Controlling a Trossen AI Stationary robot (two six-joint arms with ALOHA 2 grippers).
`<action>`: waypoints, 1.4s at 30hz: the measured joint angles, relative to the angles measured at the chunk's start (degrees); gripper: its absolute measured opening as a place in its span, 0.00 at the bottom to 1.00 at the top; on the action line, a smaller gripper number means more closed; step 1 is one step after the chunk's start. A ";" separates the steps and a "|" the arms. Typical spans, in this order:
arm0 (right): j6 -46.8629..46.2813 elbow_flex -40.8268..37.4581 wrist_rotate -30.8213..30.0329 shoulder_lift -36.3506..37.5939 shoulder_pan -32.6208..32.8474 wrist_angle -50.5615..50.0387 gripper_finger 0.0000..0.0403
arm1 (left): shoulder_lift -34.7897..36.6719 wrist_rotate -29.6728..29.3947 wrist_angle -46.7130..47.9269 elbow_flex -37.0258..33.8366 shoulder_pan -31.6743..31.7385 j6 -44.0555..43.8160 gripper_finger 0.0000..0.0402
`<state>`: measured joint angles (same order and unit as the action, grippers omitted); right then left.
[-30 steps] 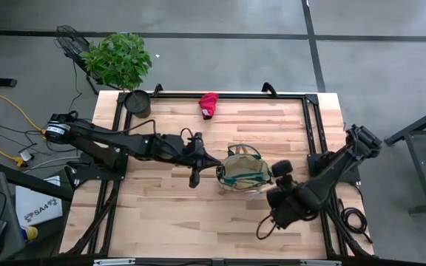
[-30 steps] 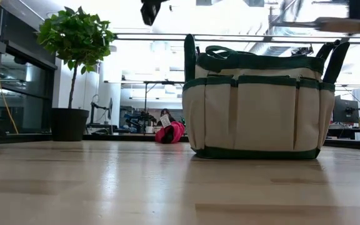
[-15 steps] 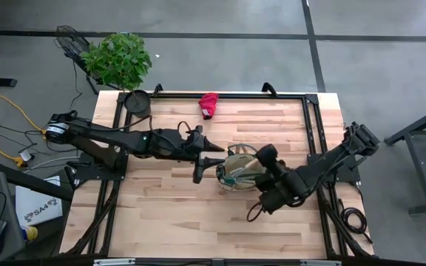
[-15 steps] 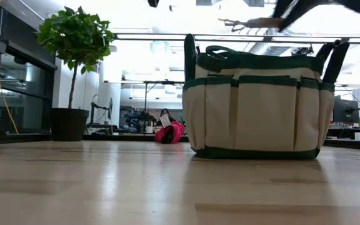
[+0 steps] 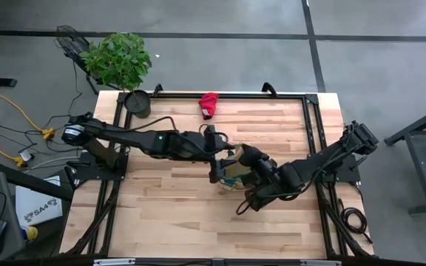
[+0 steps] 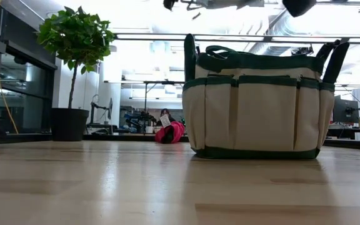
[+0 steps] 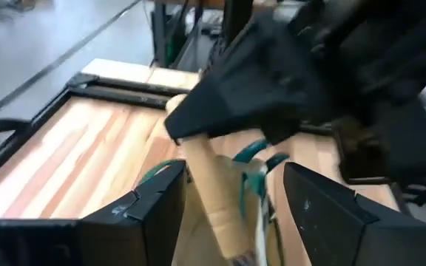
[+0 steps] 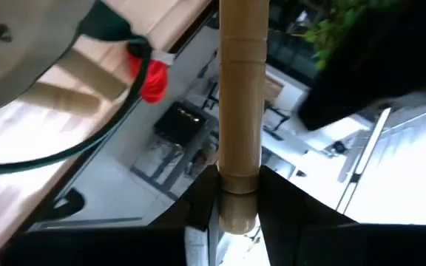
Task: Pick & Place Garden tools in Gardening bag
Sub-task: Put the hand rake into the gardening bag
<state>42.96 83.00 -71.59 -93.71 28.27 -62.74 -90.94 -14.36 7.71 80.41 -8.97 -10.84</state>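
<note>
Your right gripper pinches a wooden tool handle over the bag, mid-surface. Your left gripper is spread, fingers either side of a wooden handle above the bag's mouth. Red glove lies well apart, near the far edge.

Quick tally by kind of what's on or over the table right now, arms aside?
Bag: 1
Red glove: 1
Wooden-handled garden tool, held in the right tool above the bag: 1
Potted plant: 1
Wooden-handled tools sticking out of the bag: 2
Total: 6
The left tool is open over the bag, holding nothing.
</note>
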 joint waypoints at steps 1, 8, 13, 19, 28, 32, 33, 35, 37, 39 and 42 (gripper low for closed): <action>2.00 0.00 -0.26 0.00 0.00 1.68 0.14 | -0.65 -0.61 0.40 0.49 -0.01 -0.02 0.55; 13.27 -0.02 -2.13 0.00 0.74 9.86 0.14 | -1.13 -5.28 2.94 0.80 -0.02 -0.54 0.54; 17.79 -0.02 -3.46 -0.02 1.21 13.84 0.14 | -1.05 -2.58 4.27 0.82 -0.04 -1.70 0.54; 18.98 -0.02 -3.22 -0.02 0.85 15.62 0.14 | -1.07 -1.58 4.17 0.79 -0.03 -2.75 0.54; 19.94 -0.02 -1.64 -0.02 0.83 18.29 0.14 | -1.65 -0.81 3.60 0.79 -0.04 -3.14 0.54; 19.97 -0.02 -1.66 -0.02 0.81 18.54 0.14 | -1.78 -0.57 3.53 0.75 -0.04 -3.36 0.45; 19.89 -0.02 -1.80 -0.02 0.81 18.51 0.14 | -1.76 0.26 3.45 0.75 -0.02 -3.38 0.42; 19.91 -0.02 -1.76 -0.02 0.87 18.44 0.14 | -1.76 1.12 3.64 0.75 -0.02 -3.38 0.35; 19.99 -0.02 -1.67 -0.02 0.87 18.47 0.14 | -1.76 1.12 3.89 0.75 -0.03 -3.45 0.27; 19.93 -0.02 -2.02 -0.02 0.90 18.15 0.14 | -1.76 1.27 3.95 0.75 0.05 -3.30 0.19; 19.93 -0.02 -1.93 -0.02 0.92 18.08 0.14 | -1.76 1.00 4.24 0.75 0.07 -2.73 0.15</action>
<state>62.89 82.98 -73.52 -93.73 29.19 -44.66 -92.71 -13.37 11.95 81.17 -8.91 -13.57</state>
